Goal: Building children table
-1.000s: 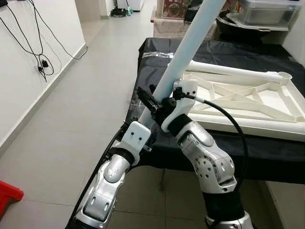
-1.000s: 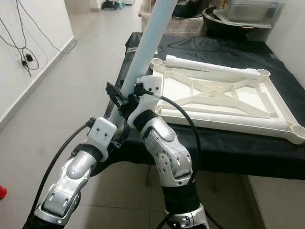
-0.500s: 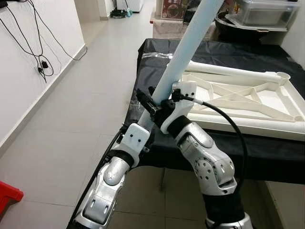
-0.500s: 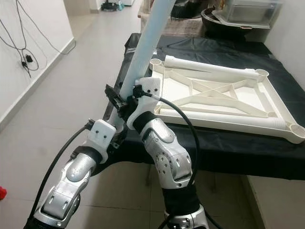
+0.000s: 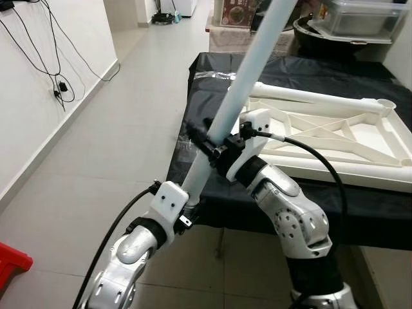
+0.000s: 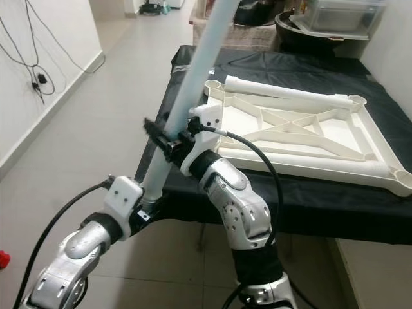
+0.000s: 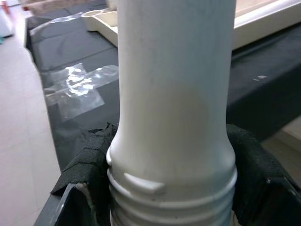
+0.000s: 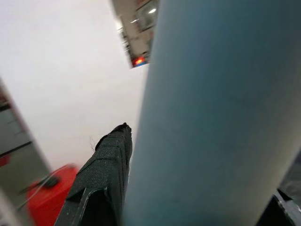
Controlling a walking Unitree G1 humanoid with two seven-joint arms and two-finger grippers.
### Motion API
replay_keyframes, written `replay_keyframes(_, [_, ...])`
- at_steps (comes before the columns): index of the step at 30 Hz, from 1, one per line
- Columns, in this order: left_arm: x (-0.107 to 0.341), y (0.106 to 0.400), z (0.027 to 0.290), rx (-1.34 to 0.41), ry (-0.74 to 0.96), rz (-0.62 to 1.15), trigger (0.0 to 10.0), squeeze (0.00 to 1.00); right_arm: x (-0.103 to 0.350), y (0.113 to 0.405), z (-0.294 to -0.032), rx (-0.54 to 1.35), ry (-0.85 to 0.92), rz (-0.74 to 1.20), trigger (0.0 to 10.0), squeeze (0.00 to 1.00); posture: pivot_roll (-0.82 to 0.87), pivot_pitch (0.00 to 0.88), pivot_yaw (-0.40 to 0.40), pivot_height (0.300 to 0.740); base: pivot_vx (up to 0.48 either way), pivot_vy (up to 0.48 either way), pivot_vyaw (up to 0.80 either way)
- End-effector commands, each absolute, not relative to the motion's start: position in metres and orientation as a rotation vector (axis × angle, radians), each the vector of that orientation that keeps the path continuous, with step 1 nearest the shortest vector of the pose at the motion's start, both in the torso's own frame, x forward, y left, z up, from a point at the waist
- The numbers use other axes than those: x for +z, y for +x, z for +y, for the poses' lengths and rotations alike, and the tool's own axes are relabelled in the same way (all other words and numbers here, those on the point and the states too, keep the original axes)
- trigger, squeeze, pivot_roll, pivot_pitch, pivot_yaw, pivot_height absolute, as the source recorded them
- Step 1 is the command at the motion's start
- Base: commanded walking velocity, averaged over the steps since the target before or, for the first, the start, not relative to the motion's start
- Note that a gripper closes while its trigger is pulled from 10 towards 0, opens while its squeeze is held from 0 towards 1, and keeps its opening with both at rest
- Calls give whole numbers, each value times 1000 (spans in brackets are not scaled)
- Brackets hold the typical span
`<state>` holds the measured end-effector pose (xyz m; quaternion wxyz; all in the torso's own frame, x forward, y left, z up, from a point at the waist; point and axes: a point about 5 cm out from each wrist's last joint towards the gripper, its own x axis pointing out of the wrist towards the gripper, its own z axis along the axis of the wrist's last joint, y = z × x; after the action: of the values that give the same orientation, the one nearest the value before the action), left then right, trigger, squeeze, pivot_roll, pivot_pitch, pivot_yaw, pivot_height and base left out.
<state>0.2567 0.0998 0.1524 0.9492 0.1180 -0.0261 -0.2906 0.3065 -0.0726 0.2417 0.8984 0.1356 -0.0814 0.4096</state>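
The left gripper [image 7: 171, 188] has its black fingers [image 7: 89, 165] squeezed on the threaded bottom end of the pale blue table leg [image 5: 248, 71]. The right gripper [image 5: 215, 147] grabs the same leg higher up. The leg leans up over the upside-down white table top [image 6: 290, 132], which lies on the black-covered table [image 6: 309, 193].

The pale blue table leg [image 5: 248, 77] runs out past the top edge in both eye views; its upper end cannot be seen. Its threaded lower end [image 7: 171, 197] is cut off at the frame edge in the left wrist view. The left gripper [image 5: 187, 206] is largely hidden behind its white wrist housing. In the right wrist view the leg covers one finger; the other finger [image 8: 101, 174] is seen clearly. The white tabletop frame [image 5: 335, 138] is cut off at the right.
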Motion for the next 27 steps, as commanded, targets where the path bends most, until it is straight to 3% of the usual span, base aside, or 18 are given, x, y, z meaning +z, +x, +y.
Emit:
replay_keyframes(1, [154,249,98,-668,213,-42,10000,0,239,302,-70,976,295,-120,10000,0,49,84,-25,740,0,0,0])
replay_keyframes(6, [155,240,101,-809,153,5,10000,0,232,287,-71,1222,325,-26,10000,0,48,85,-26,740,0,0,0])
replay_keyframes(15, [149,224,95,-971,76,83,10000,0,226,274,-69,1358,342,23,10000,0,46,91,-24,740,0,0,0])
replay_keyframes(27, [143,208,87,-1041,27,134,10000,0,225,267,-67,1448,346,62,10000,0,44,97,-22,740,0,0,0])
